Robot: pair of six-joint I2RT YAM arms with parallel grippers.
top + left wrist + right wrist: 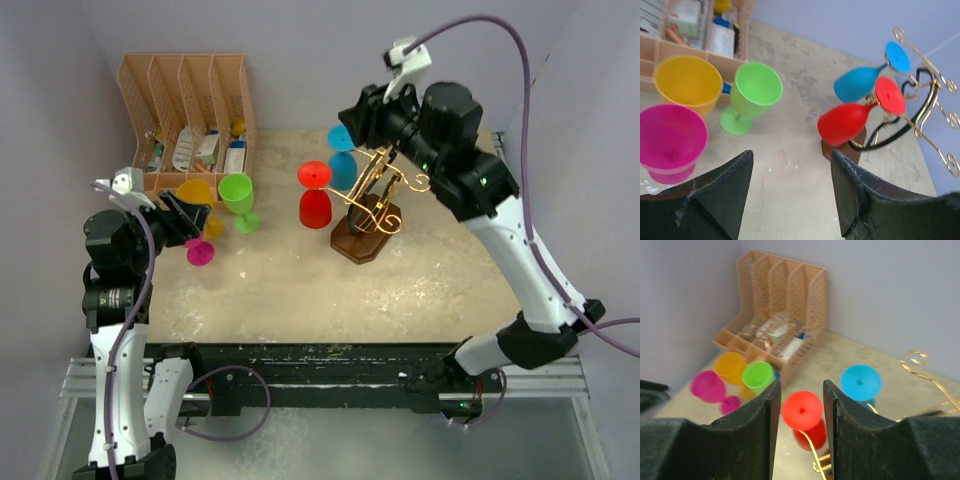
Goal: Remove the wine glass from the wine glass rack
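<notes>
The wine glass rack (380, 200) is gold wire on a dark brown base (362, 242), mid-table. A red wine glass (315, 195) and a blue wine glass (342, 155) hang upside down on its left arms. My right gripper (352, 118) is open and empty, above and behind the rack. In the right wrist view the red glass's foot (801, 411) shows beyond the gap of that gripper (800, 390), with the blue glass (860, 382) to the right. My left gripper (190, 220) is open and empty at the left; in its view (790, 165) the red glass (847, 122) lies ahead to the right.
Green (238, 198), yellow (197, 195) and magenta (200, 250) glasses stand upright by the left gripper. A tan slotted organizer (190, 100) with small items stands at the back left. Purple walls close in the left, back and right.
</notes>
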